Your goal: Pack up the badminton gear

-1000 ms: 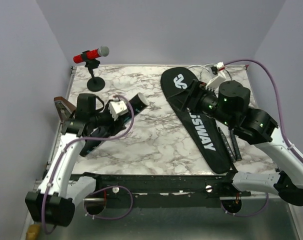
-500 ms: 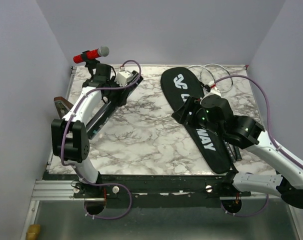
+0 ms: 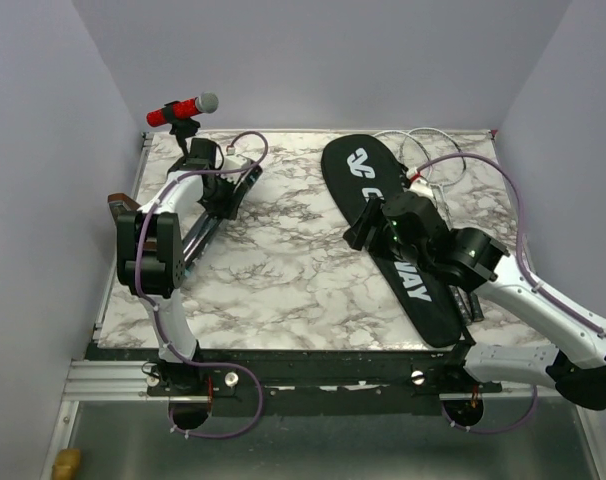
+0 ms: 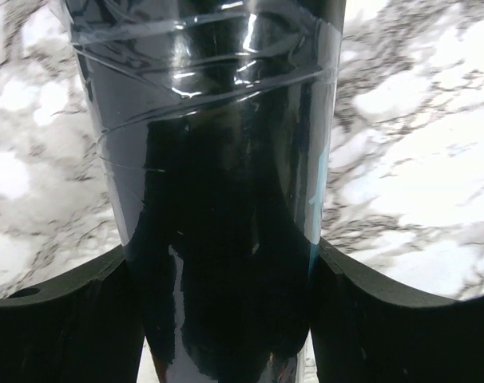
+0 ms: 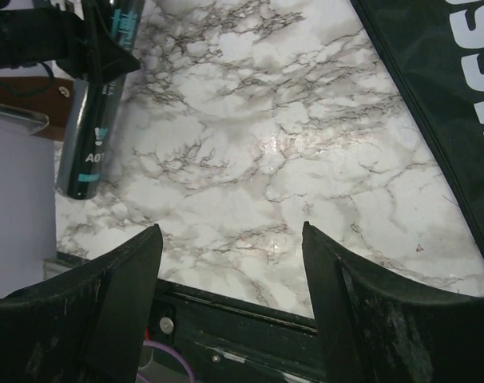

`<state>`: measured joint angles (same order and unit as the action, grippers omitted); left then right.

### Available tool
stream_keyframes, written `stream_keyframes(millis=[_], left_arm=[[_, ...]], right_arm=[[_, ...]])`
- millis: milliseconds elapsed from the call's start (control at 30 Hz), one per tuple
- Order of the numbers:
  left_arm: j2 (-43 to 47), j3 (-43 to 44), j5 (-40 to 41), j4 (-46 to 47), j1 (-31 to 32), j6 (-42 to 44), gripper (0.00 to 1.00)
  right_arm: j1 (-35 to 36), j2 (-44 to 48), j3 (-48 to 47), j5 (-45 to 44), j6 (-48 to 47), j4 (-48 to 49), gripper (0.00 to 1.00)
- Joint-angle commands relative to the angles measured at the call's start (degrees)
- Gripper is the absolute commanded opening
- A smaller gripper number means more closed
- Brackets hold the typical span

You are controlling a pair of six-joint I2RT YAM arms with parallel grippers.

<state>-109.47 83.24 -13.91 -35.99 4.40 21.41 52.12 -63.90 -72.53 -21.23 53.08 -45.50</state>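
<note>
A long black tube [image 3: 198,240] lies slanted along the table's left side. My left gripper [image 3: 226,192] is shut on its far end. In the left wrist view the glossy tube [image 4: 210,120] fills the gap of the left gripper [image 4: 220,251], with both fingers against its sides. The black "CROSSWAY" bag [image 3: 358,170] lies flat, diagonal, right of centre. Above its middle my right gripper [image 3: 358,228] hangs open and empty. The right gripper [image 5: 230,227] looks over bare marble, with the tube [image 5: 98,112] at upper left and the bag [image 5: 442,80] at right. Dark racket handles [image 3: 467,298] lie beside the bag, partly hidden by the right arm.
A red microphone on a black stand [image 3: 183,108] is at the far left corner, close behind my left wrist. A brown wedge [image 3: 118,205] sits at the left edge. Thin pale loops [image 3: 433,140] lie at the back right. Marble table [image 3: 293,250] shows between tube and bag.
The left arm swung the tube from mid-left toward the far left and set it slanting along the left side. The right arm sank lower over the bag.
</note>
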Motion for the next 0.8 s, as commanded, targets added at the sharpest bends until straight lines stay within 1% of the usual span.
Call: stream_keyframes(millis=[0, 100, 167, 200, 333, 433, 600, 633, 700, 767], left_arm=[[-0.30, 0.43, 5.30, 2.33, -1.24, 0.29, 0.53], [-0.83, -0.18, 6.53, 2.50, -1.33, 0.74, 0.56], [-0.92, -0.71, 6.70, 2.59, -1.24, 0.91, 0.64], [-0.92, -0.97, 6.62, 2.59, -1.24, 0.83, 0.66], [-0.31, -2.38, 6.35, 3.11, -1.24, 1.27, 0.69], [-0.30, -2.65, 6.00, 2.68, -1.24, 1.35, 0.74], [0.40, -3.61, 5.30, 2.50, -1.24, 1.44, 0.76], [0.66, -3.96, 5.04, 2.59, -1.24, 1.44, 0.79], [0.92, -4.75, 4.60, 2.41, -1.07, 1.79, 0.99], [1.19, -5.54, 4.94, 2.94, -0.89, 2.14, 0.99]], right_arm=[[-0.35, -1.66, 0.20, -3.02, 0.97, -1.62, 0.79], [-0.70, -2.81, -0.24, -2.94, 1.15, -1.79, 0.79], [-0.96, -3.34, -0.50, -2.94, 1.24, -1.70, 0.79], [-1.05, -3.60, -0.68, -2.76, 1.32, -1.62, 0.79], [-1.75, -4.21, -0.86, -2.32, 1.32, -1.62, 0.79], [-2.28, -4.30, -0.94, -1.80, 1.15, -1.62, 0.79], [-2.55, -4.13, -1.12, -1.27, 0.89, -1.62, 0.79], [-2.63, -4.22, -1.12, -1.35, 0.89, -1.70, 0.79], [-2.64, -4.04, -0.95, -1.27, 0.89, -1.70, 0.79], [-2.72, -4.22, -0.77, -1.09, 0.71, -1.62, 0.79]])
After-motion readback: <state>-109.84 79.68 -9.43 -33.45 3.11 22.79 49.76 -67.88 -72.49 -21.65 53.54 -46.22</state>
